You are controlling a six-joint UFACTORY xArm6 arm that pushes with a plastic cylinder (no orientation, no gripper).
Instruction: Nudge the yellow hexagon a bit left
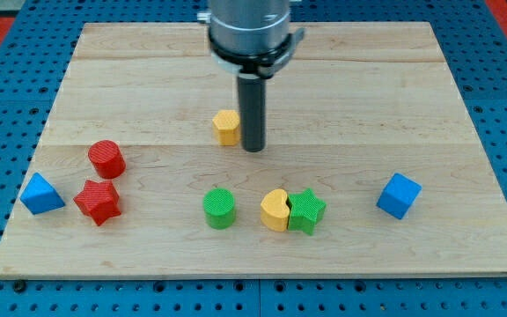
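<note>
My tip [253,148] stands just right of the yellow hexagon [226,127], a little above the middle of the frame.

The rod has no tool that spreads or presses together; it is a plain dark shaft, and whether its end touches the hexagon or stops just short is hard to judge from here. Both sit on the wooden counter [368,106]. Lower down runs a row: a green cylinder [219,209], then a yellow heart [275,210] touching a green star [306,211], and a blue cube [399,195] well apart at lower right. At lower left lie a red cylinder [106,158], a red star [98,201] and a blue triangle [40,195].
</note>
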